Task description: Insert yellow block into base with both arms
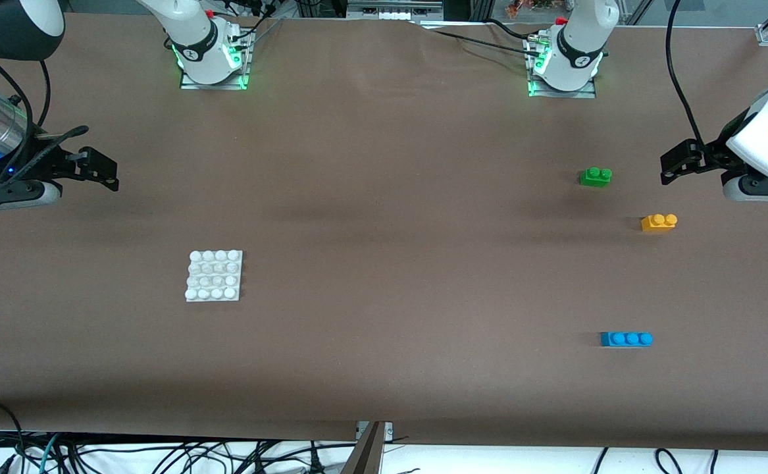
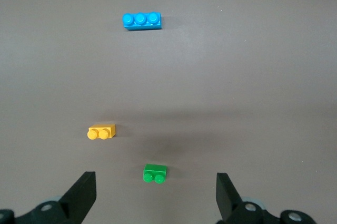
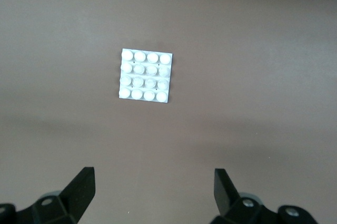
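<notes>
The yellow block (image 1: pixel 659 222) (image 2: pixel 101 131) lies on the brown table toward the left arm's end, its two studs up. The white studded base (image 1: pixel 214 275) (image 3: pixel 146 75) lies flat toward the right arm's end. My left gripper (image 1: pixel 668 168) (image 2: pixel 156 188) hangs open over the table toward the left arm's end, apart from the yellow block, holding nothing. Over the table toward the right arm's end, my right gripper (image 1: pixel 108 172) (image 3: pixel 154 181) is open too, with only bare table between its fingers.
A green two-stud brick (image 1: pixel 595 176) (image 2: pixel 155 173) lies farther from the front camera than the yellow block. A blue three-stud brick (image 1: pixel 626 339) (image 2: pixel 141 20) lies nearer to it. Both arm bases (image 1: pixel 212 59) (image 1: pixel 564 66) stand along the table's back edge.
</notes>
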### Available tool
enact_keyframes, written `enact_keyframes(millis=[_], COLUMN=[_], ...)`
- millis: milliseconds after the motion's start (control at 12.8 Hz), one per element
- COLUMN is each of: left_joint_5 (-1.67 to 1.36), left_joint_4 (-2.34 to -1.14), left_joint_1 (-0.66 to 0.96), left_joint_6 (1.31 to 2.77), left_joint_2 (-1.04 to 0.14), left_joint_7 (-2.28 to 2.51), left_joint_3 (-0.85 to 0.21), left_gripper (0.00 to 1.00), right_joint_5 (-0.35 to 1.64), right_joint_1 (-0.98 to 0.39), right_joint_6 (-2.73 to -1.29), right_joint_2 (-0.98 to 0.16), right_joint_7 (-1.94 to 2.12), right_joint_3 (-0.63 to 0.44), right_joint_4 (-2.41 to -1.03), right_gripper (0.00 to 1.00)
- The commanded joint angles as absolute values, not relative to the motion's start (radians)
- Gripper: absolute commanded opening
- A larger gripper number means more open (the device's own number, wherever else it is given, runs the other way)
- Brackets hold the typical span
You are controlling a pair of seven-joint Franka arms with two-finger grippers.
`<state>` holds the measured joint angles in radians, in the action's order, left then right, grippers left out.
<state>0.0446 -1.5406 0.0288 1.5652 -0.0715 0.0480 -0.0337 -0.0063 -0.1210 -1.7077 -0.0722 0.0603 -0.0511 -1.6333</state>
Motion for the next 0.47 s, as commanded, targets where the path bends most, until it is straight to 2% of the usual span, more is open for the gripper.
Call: enact_keyframes(millis=[0, 390], left_joint_5=[0.025, 0.025], left_joint_4=[-1.519, -1.520], left_joint_1=[0.032, 0.032], left_joint_6=[1.543, 1.543], left_joint_2=[-0.074, -0.074], left_joint_7=[0.051, 0.051], left_joint_3=[-0.031, -0.034], left_gripper=[1.00, 1.00], right_joint_5=[-0.014, -0.014], right_joint_1=[-0.115, -0.115], right_joint_6=[-1.700, -1.701], right_joint_2=[-0.072, -0.072], right_joint_7=[0.075, 0.075], right_joint_3=[-0.048, -0.048], right_joint_4=[-1.626, -1.626], right_gripper=[1.00, 1.00])
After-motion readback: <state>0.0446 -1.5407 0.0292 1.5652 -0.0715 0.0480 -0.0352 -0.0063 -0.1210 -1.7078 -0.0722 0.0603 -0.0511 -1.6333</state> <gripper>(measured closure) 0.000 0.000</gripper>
